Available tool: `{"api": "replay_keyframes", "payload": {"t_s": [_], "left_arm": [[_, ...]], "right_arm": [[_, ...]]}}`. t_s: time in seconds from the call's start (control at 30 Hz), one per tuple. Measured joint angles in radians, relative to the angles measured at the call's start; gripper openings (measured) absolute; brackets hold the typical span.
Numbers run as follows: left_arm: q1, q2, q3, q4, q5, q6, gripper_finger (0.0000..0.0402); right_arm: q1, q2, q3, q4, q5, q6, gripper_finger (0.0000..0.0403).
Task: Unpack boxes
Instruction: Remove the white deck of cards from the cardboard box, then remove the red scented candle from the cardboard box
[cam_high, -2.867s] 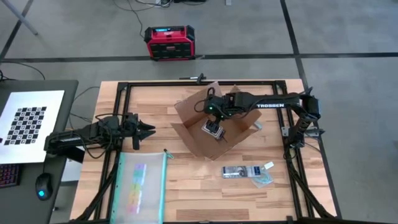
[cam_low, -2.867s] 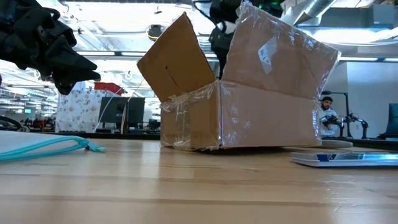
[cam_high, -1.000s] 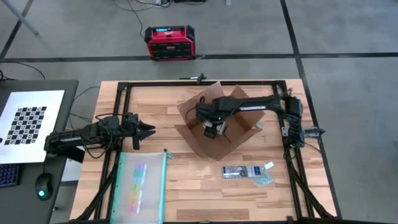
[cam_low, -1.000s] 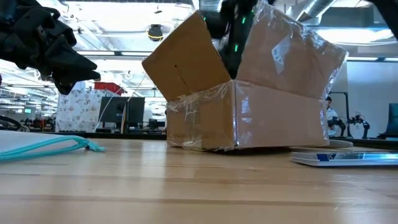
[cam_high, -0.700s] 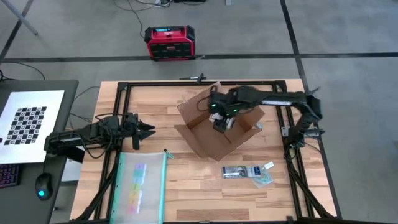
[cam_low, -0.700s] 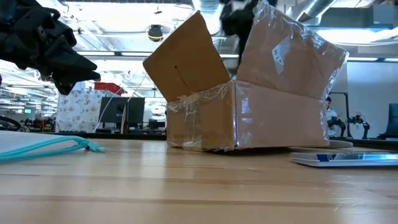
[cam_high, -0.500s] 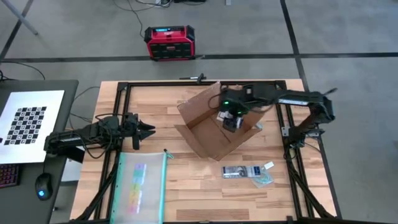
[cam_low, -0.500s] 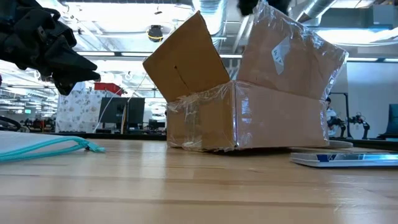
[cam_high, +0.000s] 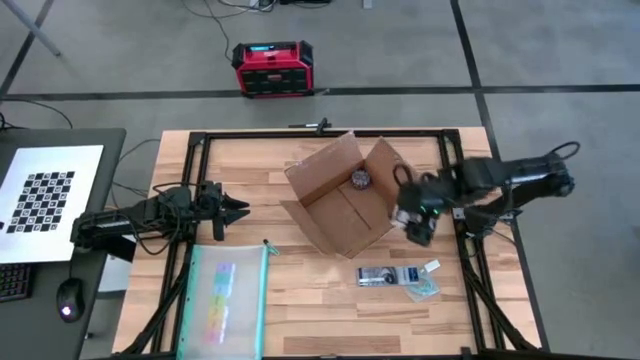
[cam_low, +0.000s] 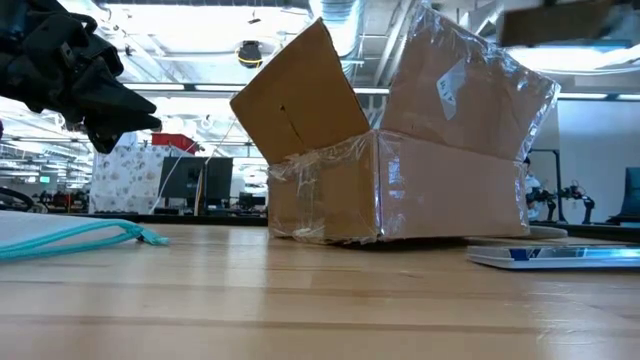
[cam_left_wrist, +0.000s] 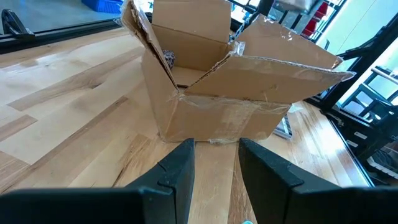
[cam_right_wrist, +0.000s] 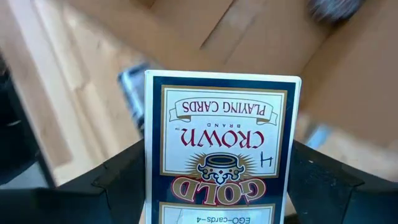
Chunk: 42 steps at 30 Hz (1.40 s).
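The brown cardboard box (cam_high: 340, 205) stands open mid-table on its bottom, its flaps up and clear tape shining on its walls (cam_low: 400, 185); the left wrist view shows it too (cam_left_wrist: 224, 93). A small dark round thing (cam_high: 360, 179) lies inside it. My right gripper (cam_high: 416, 222) hangs above the table just right of the box, shut on a pack of playing cards (cam_right_wrist: 221, 155). My left gripper (cam_high: 238, 210) waits open left of the box, pointing at it (cam_left_wrist: 214, 168). My right gripper pinches the playing card pack between its two fingers (cam_right_wrist: 118, 180), one on each long side edge (cam_right_wrist: 149, 186). The printed face (cam_right_wrist: 221, 112) looks at the wrist camera. The pack is lifted clear, over the table beside the box.
A clear teal-edged pouch (cam_high: 228, 298) lies near the table's left front. Flat packets (cam_high: 398, 277) lie on the wood in front of my right gripper. A red and black case (cam_high: 272, 67) sits on the floor beyond the table. A black frame (cam_high: 320, 131) borders the tabletop.
My right gripper has risen out of the box with the card pack and swung over the box's right flap toward the table's right edge, a little nearer the front. The box has shifted a little to the right and turned slightly.
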<state>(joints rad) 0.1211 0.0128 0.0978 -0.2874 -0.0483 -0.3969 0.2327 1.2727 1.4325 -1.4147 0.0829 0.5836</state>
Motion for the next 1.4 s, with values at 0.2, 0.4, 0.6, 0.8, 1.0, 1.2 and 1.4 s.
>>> {"api": "replay_keyframes", "payload": {"t_s": [0.2, 0.4, 0.6, 0.8, 1.0, 1.2, 1.4], "left_arm": [[0.0, 0.0, 0.0, 0.001, 0.0, 0.0, 0.0109], [0.0, 0.0, 0.0, 0.001, 0.0, 0.0, 0.0109], [0.0, 0.0, 0.0, 0.001, 0.0, 0.0, 0.0109], [0.0, 0.0, 0.0, 0.001, 0.0, 0.0, 0.0109], [0.0, 0.0, 0.0, 0.001, 0.0, 0.0, 0.0109], [0.0, 0.0, 0.0, 0.001, 0.0, 0.0, 0.0109], [0.0, 0.0, 0.0, 0.001, 0.0, 0.0, 0.0109]], "right_arm": [[0.226, -0.091, -0.196, 0.084, 0.022, 0.259, 0.0296], [0.318, -0.123, -0.445, 0.286, 0.052, 0.421, 0.0296], [0.274, -0.121, -0.685, 0.53, 0.052, 0.44, 0.0296], [0.231, -0.121, -0.77, 0.601, 0.049, 0.446, 0.0336], [0.208, -0.121, -0.751, 0.603, 0.003, 0.441, 0.0371], [0.195, -0.122, -0.577, 0.55, -0.08, 0.422, 0.0332], [0.143, -0.122, -0.267, 0.52, -0.074, 0.344, 0.0324]]}}
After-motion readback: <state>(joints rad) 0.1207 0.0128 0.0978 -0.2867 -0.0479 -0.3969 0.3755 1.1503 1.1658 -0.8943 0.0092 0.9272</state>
